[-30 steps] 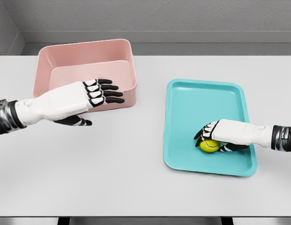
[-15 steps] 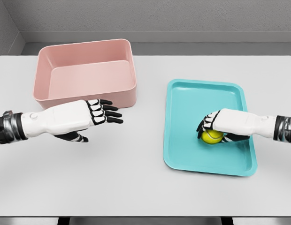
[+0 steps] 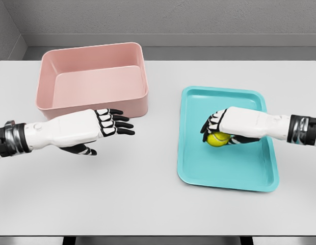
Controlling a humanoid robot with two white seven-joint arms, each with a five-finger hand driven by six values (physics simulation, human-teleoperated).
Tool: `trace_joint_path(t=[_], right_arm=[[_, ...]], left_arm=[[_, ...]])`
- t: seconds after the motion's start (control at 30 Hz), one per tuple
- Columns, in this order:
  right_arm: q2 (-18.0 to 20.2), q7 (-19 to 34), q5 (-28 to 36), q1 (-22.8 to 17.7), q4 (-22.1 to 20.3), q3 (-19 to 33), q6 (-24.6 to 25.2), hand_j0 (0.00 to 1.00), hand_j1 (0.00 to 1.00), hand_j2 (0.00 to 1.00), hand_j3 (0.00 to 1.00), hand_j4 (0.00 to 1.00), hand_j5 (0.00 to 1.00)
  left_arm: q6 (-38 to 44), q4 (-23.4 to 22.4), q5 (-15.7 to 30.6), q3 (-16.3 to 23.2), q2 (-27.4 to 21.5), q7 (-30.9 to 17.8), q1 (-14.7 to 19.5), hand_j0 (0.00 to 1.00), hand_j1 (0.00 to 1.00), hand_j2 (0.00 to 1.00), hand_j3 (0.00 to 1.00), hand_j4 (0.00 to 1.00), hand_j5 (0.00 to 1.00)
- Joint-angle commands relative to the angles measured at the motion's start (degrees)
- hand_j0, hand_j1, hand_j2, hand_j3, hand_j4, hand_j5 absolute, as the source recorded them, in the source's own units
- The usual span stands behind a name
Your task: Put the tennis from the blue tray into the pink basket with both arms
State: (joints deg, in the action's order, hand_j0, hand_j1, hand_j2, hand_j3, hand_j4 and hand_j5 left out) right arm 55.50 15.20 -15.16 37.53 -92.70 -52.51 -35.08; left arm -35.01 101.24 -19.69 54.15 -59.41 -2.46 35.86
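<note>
— Why is the right hand [image 3: 219,128] curled like that over the flat turquoise plastic tray [image 3: 191,166]?
— Its fingers wrap the yellow-green tennis ball [image 3: 217,139], seemingly lifting it clear.
— And the left hand [image 3: 104,124]?
— Spread and empty above the white desk [image 3: 122,194], probably waiting for a handover, just before the pale pink rectangular basket [image 3: 91,53] behind

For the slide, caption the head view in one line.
Right hand grips the tennis ball over the blue tray; open left hand waits before the pink basket.
</note>
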Motion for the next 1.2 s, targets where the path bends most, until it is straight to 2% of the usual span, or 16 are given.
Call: trace_joint_path(t=[0.0,0.4,0.73,0.83,0.93,1.17], right_arm=[[-1.53,0.18,0.39,0.17,-0.29,0.04,0.08,0.59,0.59,0.59,0.59,0.59,0.59],[-7.77,0.27,0.39,2.46,-1.43,-0.31,0.08,0.59,0.59,0.59,0.59,0.59,0.59],[-14.54,4.75,0.39,2.81,-1.17,-1.02,0.08,0.58,0.58,0.58,0.58,0.58,0.58],[-16.21,5.02,0.39,4.22,-0.91,-2.95,0.08,0.58,0.58,0.58,0.58,0.58,0.58],[-18.06,5.72,0.22,5.62,-0.55,-4.79,0.08,0.58,0.58,0.58,0.58,0.58,0.58],[-21.66,6.51,-0.22,7.91,1.73,-7.08,0.08,0.57,0.57,0.57,0.57,0.57,0.57]], left_arm=[[0.01,0.01,0.35,-0.01,-0.1,0.0,0.0,1.0,1.0,1.0,1.0,1.0,1.0],[0.01,0.01,0.27,-0.01,-1.85,0.0,-0.18,1.0,1.0,1.0,1.0,1.0,1.0],[0.01,0.01,0.18,-0.01,-2.38,0.0,-0.18,1.0,1.0,1.0,1.0,1.0,1.0],[0.01,-0.08,0.0,-0.01,-3.26,-0.53,-0.18,1.0,1.0,1.0,1.0,1.0,1.0],[0.01,0.01,-2.9,-0.01,-3.7,-0.53,-0.18,1.0,1.0,1.0,1.0,1.0,1.0],[0.01,0.01,-3.69,-0.1,-4.14,-2.37,-0.18,1.0,1.0,1.0,1.0,1.0,1.0]])
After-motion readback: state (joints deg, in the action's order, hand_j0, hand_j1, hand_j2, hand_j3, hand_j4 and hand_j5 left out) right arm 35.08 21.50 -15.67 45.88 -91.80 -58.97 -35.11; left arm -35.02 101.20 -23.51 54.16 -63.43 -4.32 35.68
